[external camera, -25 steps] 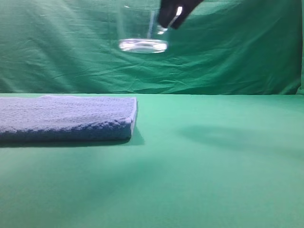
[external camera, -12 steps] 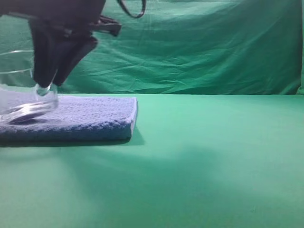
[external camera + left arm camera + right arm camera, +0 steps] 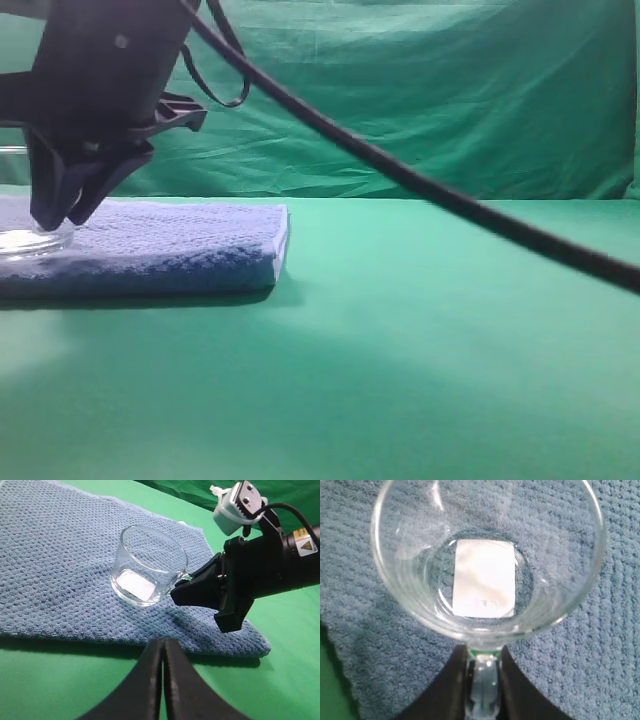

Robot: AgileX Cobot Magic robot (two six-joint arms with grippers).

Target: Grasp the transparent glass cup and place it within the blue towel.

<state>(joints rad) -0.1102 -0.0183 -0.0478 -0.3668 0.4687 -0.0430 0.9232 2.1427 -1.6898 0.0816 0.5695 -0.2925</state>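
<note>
Glass cup (image 3: 149, 565) upright on blue towel (image 3: 60, 570), handle pinched in right end effector (image 3: 186, 587).

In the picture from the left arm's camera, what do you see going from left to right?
Blue towel → transparent glass cup standing on it → right gripper holding the cup's handle → bare green table.
</note>
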